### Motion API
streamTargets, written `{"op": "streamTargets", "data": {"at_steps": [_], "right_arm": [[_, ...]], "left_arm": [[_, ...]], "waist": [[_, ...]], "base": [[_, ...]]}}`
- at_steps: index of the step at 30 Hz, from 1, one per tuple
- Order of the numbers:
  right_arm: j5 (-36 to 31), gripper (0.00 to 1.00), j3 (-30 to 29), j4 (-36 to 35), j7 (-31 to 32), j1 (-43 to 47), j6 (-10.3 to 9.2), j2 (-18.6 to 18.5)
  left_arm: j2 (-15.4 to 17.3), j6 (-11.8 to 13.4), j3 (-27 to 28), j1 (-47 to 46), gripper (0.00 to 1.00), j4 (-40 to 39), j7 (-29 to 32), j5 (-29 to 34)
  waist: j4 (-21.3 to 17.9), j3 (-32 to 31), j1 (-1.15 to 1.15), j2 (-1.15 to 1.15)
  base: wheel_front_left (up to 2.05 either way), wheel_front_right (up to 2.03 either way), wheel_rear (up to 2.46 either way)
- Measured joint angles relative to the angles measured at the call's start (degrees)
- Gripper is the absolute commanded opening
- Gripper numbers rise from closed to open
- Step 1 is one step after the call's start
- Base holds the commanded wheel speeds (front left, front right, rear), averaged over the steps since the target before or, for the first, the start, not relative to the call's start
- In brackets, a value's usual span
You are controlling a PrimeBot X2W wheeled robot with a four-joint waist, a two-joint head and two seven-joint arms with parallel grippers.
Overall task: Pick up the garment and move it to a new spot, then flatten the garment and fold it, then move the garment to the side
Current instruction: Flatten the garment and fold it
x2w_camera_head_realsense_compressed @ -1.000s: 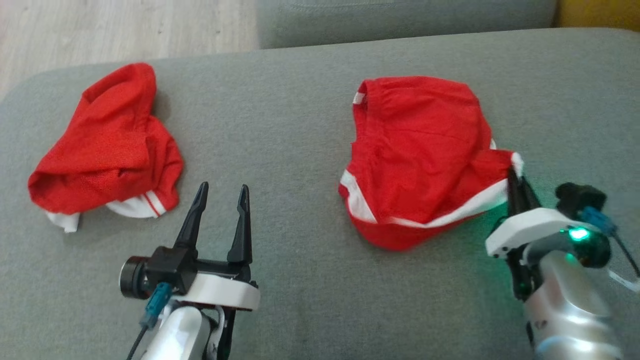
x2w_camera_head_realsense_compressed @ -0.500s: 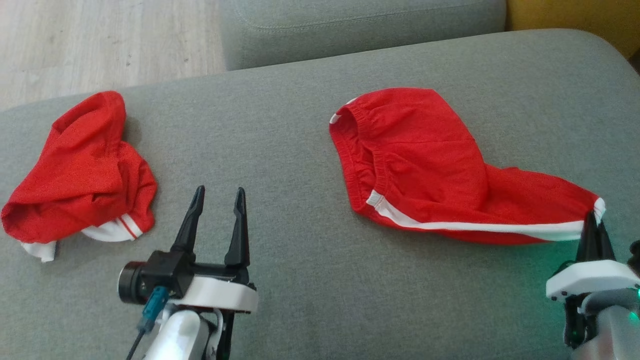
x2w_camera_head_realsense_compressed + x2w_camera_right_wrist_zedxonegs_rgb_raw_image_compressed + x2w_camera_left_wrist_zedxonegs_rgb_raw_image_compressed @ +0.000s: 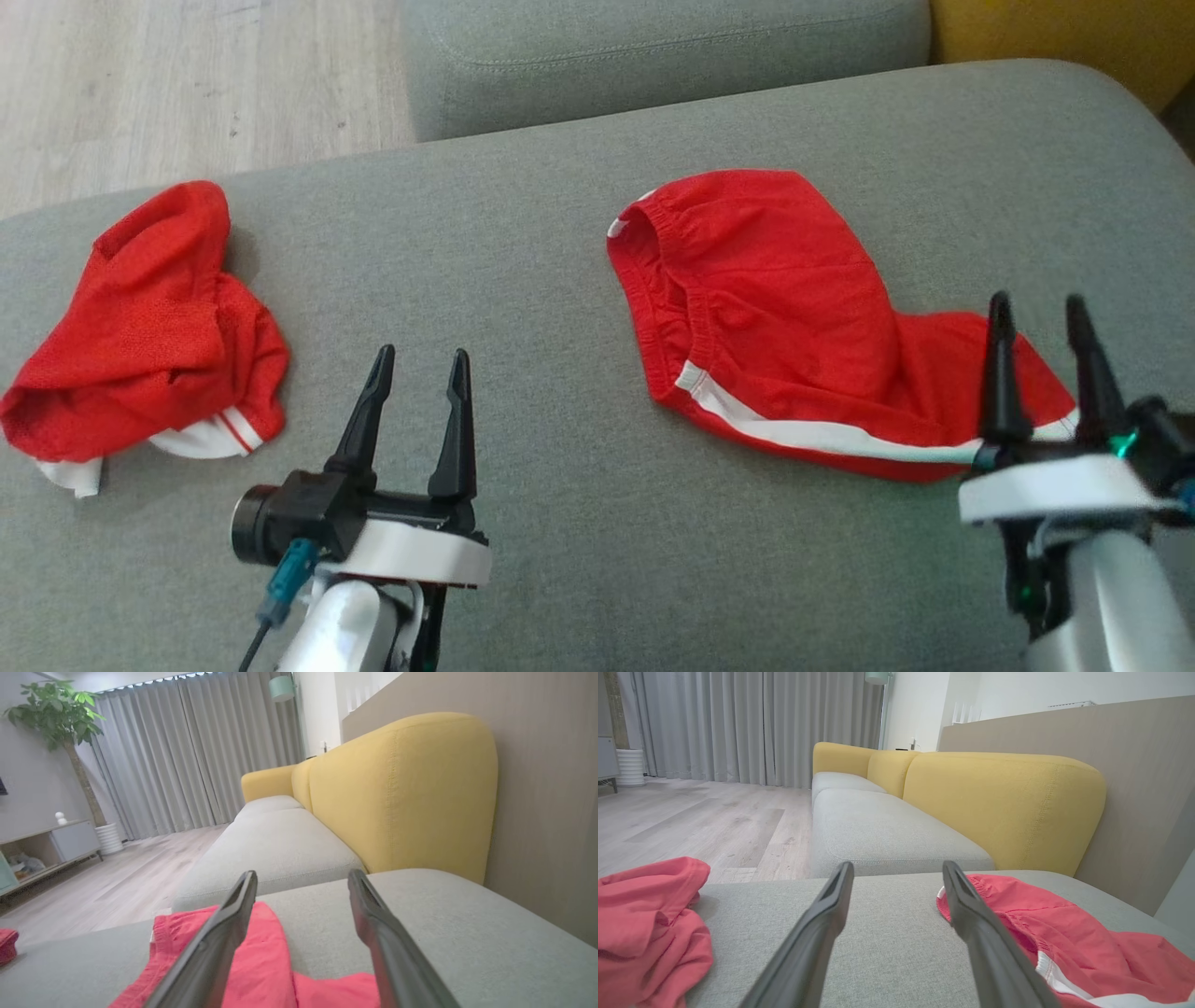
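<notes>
Plainly open: left gripper [image 3: 422,355] over grey cushion [image 3: 560,280], right gripper [image 3: 1036,303] over white-striped red garment [image 3: 775,280]

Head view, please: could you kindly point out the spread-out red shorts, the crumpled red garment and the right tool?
spread-out red shorts [image 3: 775,308]: head view, middle of the red fabric.
crumpled red garment [image 3: 140,345]: head view, centre of its bunched fabric.
right tool [image 3: 1037,303]: head view, midway between its two fingertips.

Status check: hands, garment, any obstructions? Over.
Left hand open, empty. Right hand open over leg end of red shorts. Shorts lie spread on grey cushion. Second red garment far left, apart.
</notes>
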Motion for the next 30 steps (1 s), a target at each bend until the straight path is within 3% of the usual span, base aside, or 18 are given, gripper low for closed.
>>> {"op": "streamTargets", "data": {"at_steps": [11, 19, 30], "right_arm": [[-0.26, 1.0, 3.1, -2.2, 0.0, 5.76, 0.0, 0.01], [-0.27, 1.0, 2.69, -2.09, 0.0, 5.67, 0.0, 0.0], [0.82, 1.0, 3.26, -1.72, 0.0, 3.13, 0.0, 0.0]], "left_arm": [[-0.11, -1.71, -0.52, -0.29, 1.0, 2.31, 0.42, -0.74], [0.19, -7.84, -8.98, -6.04, 1.0, 5.92, 9.53, 1.63], [0.1, -10.04, -16.52, -15.87, 1.0, 11.99, 20.82, -0.62]], "waist": [[-0.51, 0.68, 0.0, 0.0], [-2.39, 2.75, 0.01, 0.0], [-7.21, 7.24, 0.01, 0.0]], "base": [[0.0, 0.0, 0.0], [0.0, 0.0, 0.0], [0.0, 0.0, 0.0]]}}
